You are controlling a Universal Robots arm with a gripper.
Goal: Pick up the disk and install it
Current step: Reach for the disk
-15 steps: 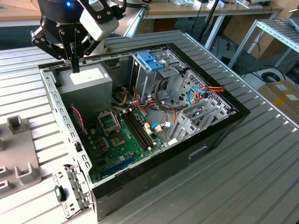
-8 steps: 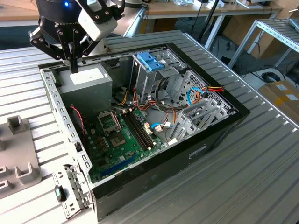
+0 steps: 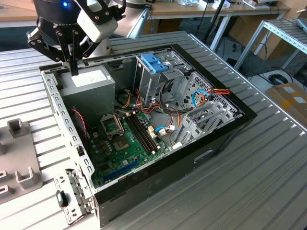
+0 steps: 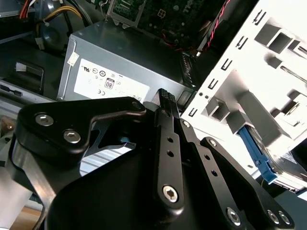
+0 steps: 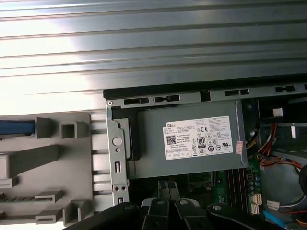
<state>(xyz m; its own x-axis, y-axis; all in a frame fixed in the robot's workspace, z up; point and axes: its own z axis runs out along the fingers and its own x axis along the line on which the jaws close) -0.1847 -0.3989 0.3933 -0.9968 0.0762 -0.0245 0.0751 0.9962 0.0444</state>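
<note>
My gripper (image 3: 73,71) hangs over the far corner of the open computer case (image 3: 225,139), at the exterior view's left. It is just above the grey power supply box (image 3: 88,88) with the white label (image 5: 200,138). Its black fingertips (image 5: 168,186) are pressed together with nothing between them, as the second wrist view also shows (image 4: 165,94). The disk stands edge-on in the light grey holder beside the case. Its blue carrier edge (image 5: 17,127) and a strip of silver metal show in both wrist views (image 4: 256,153). The gripper is well apart from it.
A bare blue bracket (image 3: 154,62) sits on top of the metal drive cage (image 3: 163,81) inside the case. The motherboard (image 3: 124,143) and loose coloured cables (image 3: 206,96) fill the case floor. The grey holder (image 3: 19,158) lies on the ribbed metal table (image 3: 268,182).
</note>
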